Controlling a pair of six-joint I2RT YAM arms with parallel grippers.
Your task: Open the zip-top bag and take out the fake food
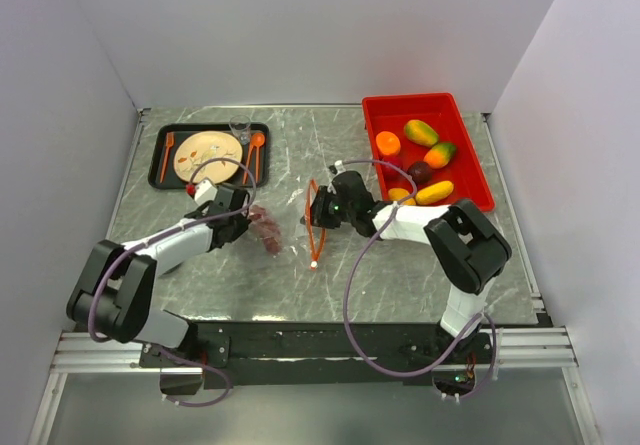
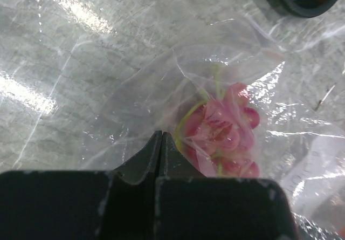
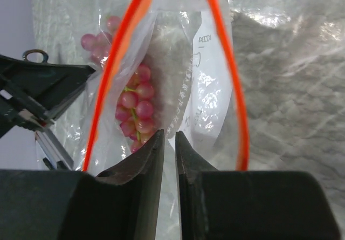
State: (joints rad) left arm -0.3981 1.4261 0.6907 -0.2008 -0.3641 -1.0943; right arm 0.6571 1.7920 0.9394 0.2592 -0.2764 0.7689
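Top view: the zip-top bag (image 1: 288, 227) lies at the centre of the table (image 1: 400, 275), between the two arms. Its orange zipper strip (image 1: 313, 227) stands as an open loop.

Left gripper (image 2: 159, 138): jaws fully together, with clear bag film pinched at the tips. This is the end away from the zipper.

Right gripper (image 3: 168, 138): jaws closed to a thin slit at the bag's mouth, between the two runs of the zipper. Bag film sits in that slit.

A bunch of pink grapes (image 3: 137, 105) is inside the bag, seen through the open mouth.

The other fake food (image 1: 421, 132) lies in the red bin (image 1: 450, 113) at upper right. A tray (image 1: 158, 170) with a plate (image 1: 207, 155) sits at upper left.
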